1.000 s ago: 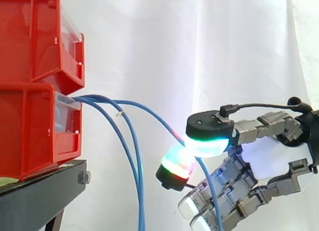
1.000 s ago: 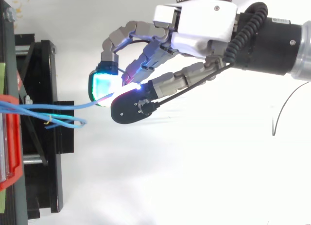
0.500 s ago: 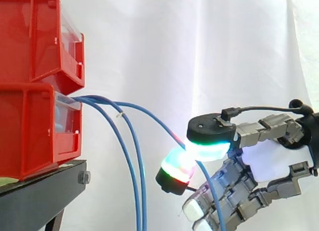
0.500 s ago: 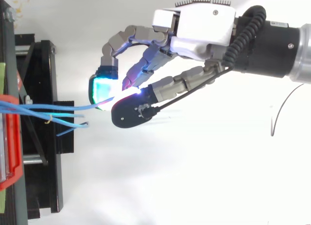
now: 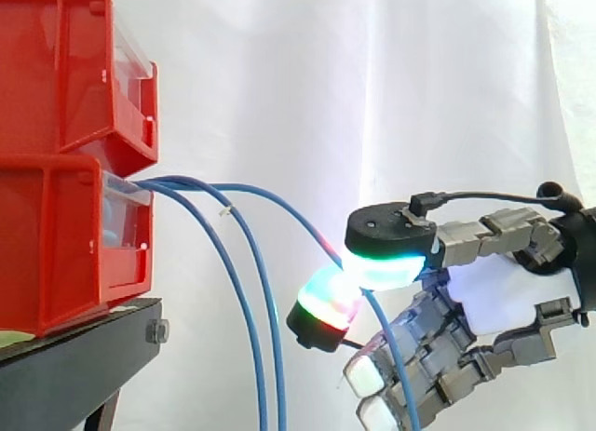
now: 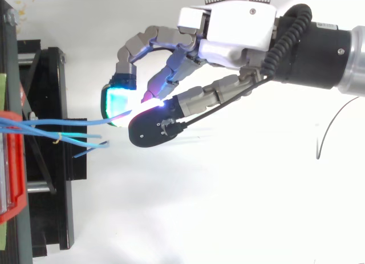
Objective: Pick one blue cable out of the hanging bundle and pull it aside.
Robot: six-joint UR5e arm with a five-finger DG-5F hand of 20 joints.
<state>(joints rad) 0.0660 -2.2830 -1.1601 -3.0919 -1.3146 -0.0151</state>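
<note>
Currently your hand [image 6: 239, 41] pinches one blue cable [image 5: 289, 208] between two glowing pads [image 5: 321, 301], well right of the lower red bin [image 5: 56, 235] it comes from; two other cables [image 5: 277, 356] hang between bin and hand.

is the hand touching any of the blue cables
Touching. The side view shows the hand pinching one blue cable between its glowing pads.

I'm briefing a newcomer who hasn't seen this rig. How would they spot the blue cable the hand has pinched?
Find the red bins on the side view's left; blue cables leave the lower one's front. The pinched cable arcs right into the hand, between its glowing pads, while its two neighbours droop straight down.
</note>
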